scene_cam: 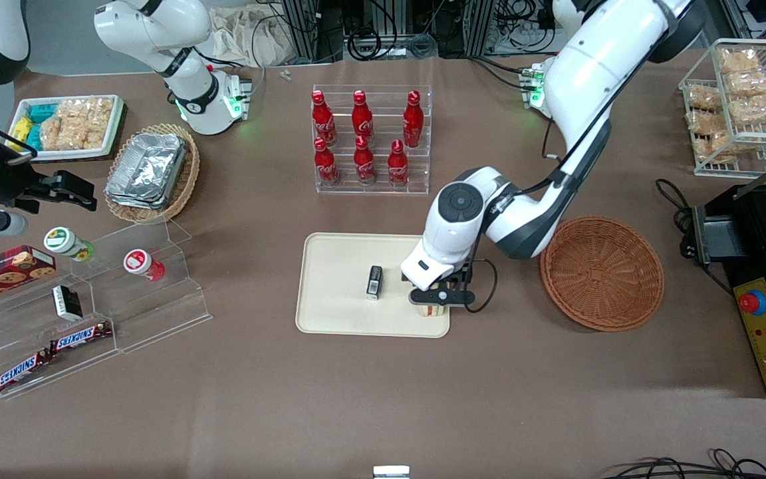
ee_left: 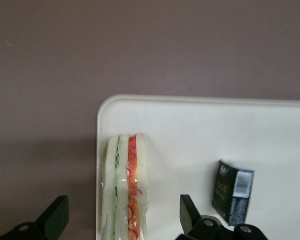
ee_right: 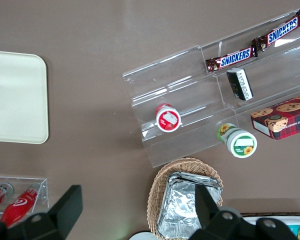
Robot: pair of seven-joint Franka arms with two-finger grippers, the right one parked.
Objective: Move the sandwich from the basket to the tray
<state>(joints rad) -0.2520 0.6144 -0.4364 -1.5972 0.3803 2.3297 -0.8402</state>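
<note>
The pincer (scene_cam: 441,298) hangs low over the tray (scene_cam: 336,266) corner nearest the empty basket (scene_cam: 601,273) — the sandwich (scene_cam: 433,310) peeks out beneath it, beside a small black box (scene_cam: 374,281).

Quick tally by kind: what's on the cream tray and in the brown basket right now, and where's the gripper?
On the tray:
Sandwich: 1, standing on edge at the tray's corner
Small black box: 1
In the basket: 0
Total: 2
The gripper is open, fingers above the sandwich without touching it.
</note>
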